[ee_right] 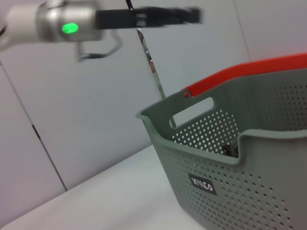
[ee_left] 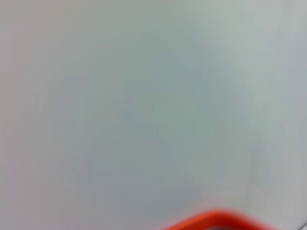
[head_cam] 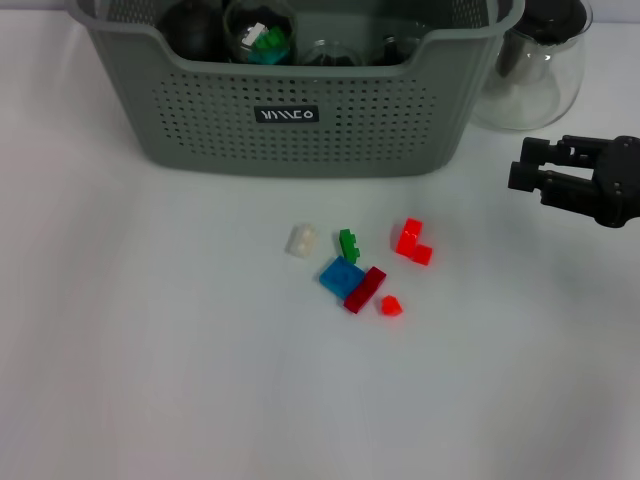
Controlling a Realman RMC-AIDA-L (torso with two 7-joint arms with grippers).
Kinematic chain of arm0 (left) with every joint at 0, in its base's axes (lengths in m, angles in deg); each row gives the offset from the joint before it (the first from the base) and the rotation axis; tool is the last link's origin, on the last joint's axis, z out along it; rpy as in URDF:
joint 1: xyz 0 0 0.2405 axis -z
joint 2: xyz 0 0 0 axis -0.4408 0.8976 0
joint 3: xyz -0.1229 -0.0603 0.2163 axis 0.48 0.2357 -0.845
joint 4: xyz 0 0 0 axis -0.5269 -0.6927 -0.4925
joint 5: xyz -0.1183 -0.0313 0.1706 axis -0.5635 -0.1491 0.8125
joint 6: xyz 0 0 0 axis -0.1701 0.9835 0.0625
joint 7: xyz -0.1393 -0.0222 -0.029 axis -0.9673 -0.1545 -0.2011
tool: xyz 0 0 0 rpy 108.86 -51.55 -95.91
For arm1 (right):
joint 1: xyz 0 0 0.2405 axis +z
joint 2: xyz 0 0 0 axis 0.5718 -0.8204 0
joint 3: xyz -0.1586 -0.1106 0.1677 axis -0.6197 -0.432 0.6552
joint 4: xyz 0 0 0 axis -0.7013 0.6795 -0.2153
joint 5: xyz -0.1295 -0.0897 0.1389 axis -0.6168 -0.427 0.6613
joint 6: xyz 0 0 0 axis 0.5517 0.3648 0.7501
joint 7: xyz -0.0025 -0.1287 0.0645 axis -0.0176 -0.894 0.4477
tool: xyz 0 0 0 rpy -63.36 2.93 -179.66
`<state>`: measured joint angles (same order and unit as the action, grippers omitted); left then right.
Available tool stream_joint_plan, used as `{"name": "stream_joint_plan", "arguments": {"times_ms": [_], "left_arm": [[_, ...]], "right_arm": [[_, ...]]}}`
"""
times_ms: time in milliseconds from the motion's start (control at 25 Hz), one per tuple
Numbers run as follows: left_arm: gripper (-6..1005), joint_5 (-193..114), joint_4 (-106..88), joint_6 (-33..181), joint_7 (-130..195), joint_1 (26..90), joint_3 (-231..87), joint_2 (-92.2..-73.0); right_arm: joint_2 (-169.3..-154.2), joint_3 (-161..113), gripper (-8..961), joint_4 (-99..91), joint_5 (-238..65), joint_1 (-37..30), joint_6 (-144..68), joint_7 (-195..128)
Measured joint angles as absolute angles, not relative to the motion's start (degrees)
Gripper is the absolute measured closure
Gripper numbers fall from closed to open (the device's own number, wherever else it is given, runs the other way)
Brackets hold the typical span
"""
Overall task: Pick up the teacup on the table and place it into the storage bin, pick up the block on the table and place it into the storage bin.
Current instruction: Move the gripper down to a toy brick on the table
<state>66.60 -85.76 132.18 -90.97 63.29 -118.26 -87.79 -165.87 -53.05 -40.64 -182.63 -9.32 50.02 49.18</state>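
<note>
The grey-green storage bin (head_cam: 300,120) stands at the back of the white table, and its red handle (ee_right: 240,76) shows in the right wrist view. Inside it lie dark round vessels (head_cam: 195,30) and a clear one (head_cam: 260,35) holding small green and white pieces. No teacup shows on the table. Several blocks lie in front of the bin: white (head_cam: 301,240), green (head_cam: 348,245), blue (head_cam: 341,275), dark red (head_cam: 365,290) and red (head_cam: 412,241). My right gripper (head_cam: 524,168) hovers open and empty at the right. High above the bin, my left gripper (ee_right: 189,14) is blurred.
A clear glass pitcher (head_cam: 530,70) with a dark lid stands right of the bin, behind the right gripper. A small red block (head_cam: 390,306) lies nearest the front. White table surface stretches to the left and front.
</note>
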Motion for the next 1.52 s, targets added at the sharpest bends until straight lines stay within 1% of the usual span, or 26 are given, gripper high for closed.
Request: {"name": "stream_joint_plan", "arguments": {"times_ms": [40, 80, 160, 320, 520, 720, 920, 1000, 1040, 1240, 1280, 1520], "left_arm": [[242, 66.6, -85.8, 132.2, -91.0, 63.3, -118.3, -87.79], [212, 61.5, -86.5, 135.0, -87.0, 61.1, -116.7, -88.10], [162, 50.0, -86.7, 145.3, -75.0, 55.6, -110.7, -89.55], [80, 43.8, -81.4, 160.6, -58.2, 49.4, -103.9, -91.31], [95, 49.8, -66.4, 166.8, -36.6, 44.2, -102.1, -92.36], [110, 58.3, -48.8, 161.2, -22.9, 45.1, -102.4, -92.11], [126, 60.4, -38.4, 151.9, -16.2, 47.9, -105.5, -92.11], [132, 60.4, -35.4, 150.5, -13.4, 48.8, -106.0, -92.15], [135, 60.4, -34.1, 150.0, -12.3, 49.3, -106.1, -92.22], [150, 60.3, -28.7, 147.7, -6.6, 51.0, -106.1, -92.43], [222, 60.1, -26.1, 145.2, -3.2, 51.8, -105.7, -92.42], [277, 58.5, -24.9, 140.7, -2.0, 53.1, -105.5, -92.30]], "right_arm": [[-165.88, -53.0, 464, -40.6, -182.6, -9.4, 50.0, 49.2], [-165.90, -53.0, 464, -40.6, -182.6, -9.4, 50.0, 49.2], [-166.07, -53.0, 464, -40.6, -182.6, -9.5, 50.0, 49.2], [-166.19, -52.8, 465, -40.6, -182.6, -9.7, 50.0, 49.1], [-166.20, -52.7, 464, -40.6, -182.5, -9.9, 50.0, 49.1], [-166.22, -50.9, 465, -40.5, -182.3, -9.9, 50.0, 49.5], [-166.18, -46.0, 464, -40.6, -182.1, -9.2, 49.4, 51.6], [-165.69, -45.2, 464, -40.9, -182.1, -9.1, 48.9, 52.5], [-165.69, -45.2, 464, -40.9, -182.1, -9.1, 48.9, 52.5], [-164.30, -45.2, 464, -41.0, -182.4, -8.7, 48.5, 54.3], [-164.13, -45.3, 465, -41.0, -182.4, -8.6, 48.6, 54.5], [-163.59, -46.9, 465, -41.2, -182.6, -8.0, 49.0, 56.0]]}}
